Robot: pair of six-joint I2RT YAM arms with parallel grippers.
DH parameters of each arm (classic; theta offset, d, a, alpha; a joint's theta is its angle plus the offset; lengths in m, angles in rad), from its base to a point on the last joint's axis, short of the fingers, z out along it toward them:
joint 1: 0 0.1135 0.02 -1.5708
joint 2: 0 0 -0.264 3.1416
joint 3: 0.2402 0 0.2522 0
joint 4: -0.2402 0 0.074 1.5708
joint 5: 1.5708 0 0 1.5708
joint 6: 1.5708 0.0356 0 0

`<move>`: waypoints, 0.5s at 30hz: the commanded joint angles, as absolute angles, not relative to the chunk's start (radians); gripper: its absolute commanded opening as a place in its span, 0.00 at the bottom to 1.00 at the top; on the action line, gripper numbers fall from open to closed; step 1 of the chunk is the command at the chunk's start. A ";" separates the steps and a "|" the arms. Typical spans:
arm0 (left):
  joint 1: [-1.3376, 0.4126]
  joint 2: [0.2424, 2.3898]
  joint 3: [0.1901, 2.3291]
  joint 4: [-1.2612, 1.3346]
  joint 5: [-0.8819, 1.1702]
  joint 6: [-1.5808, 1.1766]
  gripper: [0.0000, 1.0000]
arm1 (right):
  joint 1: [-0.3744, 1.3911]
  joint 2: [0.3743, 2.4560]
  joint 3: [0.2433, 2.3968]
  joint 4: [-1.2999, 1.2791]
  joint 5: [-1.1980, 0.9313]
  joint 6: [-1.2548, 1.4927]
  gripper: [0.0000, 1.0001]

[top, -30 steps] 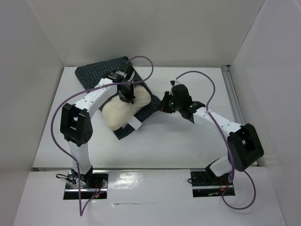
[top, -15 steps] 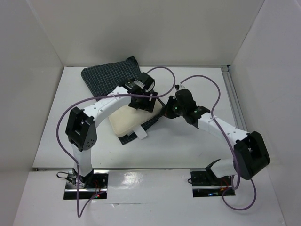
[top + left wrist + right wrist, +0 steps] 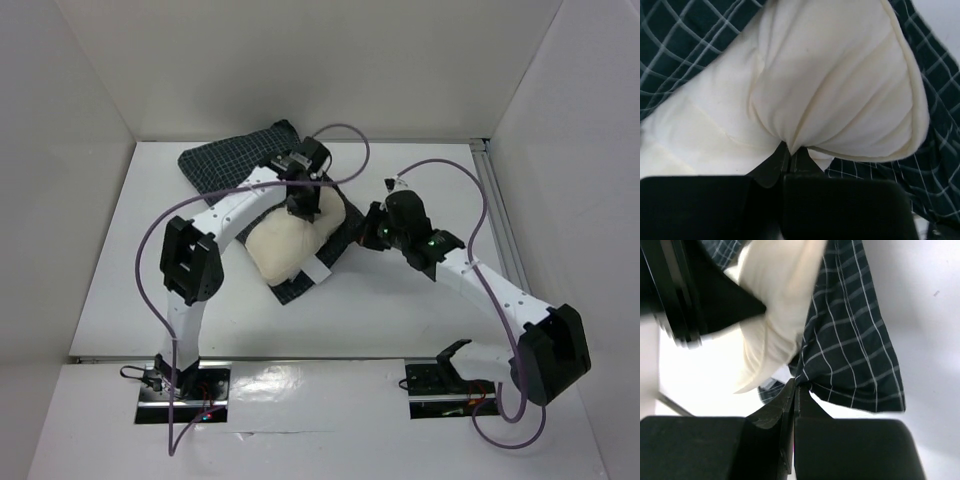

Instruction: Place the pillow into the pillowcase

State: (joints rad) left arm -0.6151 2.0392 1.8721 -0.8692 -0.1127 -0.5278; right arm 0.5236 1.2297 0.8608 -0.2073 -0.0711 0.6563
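Pillow [image 3: 288,248] lies on pillowcase [image 3: 228,165], frame centre.
Left hand [image 3: 305,208] clamps pillow fold, right hand [image 3: 372,232] clamps pillowcase edge beside bare tabletop [image 3: 400,310], lower right; pillow shifted right since earlier.

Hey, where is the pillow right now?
In the top view, the pillow lies left of centre on the near end of the pillowcase. The left pincer is pinching its far end.

Your left arm [image 3: 215,215] arches up from its base and bends inward, and your left gripper [image 3: 789,150] points down with its jaws pinched together on a fold of the pillow [image 3: 840,90]. Your right arm [image 3: 480,285] stretches diagonally toward the centre, with your right gripper [image 3: 795,386] clamped tight on an edge of the pillowcase [image 3: 855,345].
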 commanded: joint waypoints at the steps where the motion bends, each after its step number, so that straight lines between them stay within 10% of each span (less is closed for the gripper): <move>1: -0.497 2.091 2.153 -0.949 -0.253 -0.560 0.00 | 0.529 1.131 1.022 -0.227 -0.173 0.655 0.00; 5: -0.488 2.138 2.442 -1.048 -0.305 -0.532 0.00 | 0.529 1.048 1.121 -0.319 -0.146 0.623 0.00; 15: -0.488 2.283 2.155 -0.822 -0.169 -0.681 0.00 | 0.469 1.012 0.910 -0.380 -0.075 0.644 0.00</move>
State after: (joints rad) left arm -0.5217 2.1605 2.2337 -0.9485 -0.0910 -0.6342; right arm 0.4801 1.0595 0.9390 -0.3069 -0.0597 0.6231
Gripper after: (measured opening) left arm 0.031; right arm 0.007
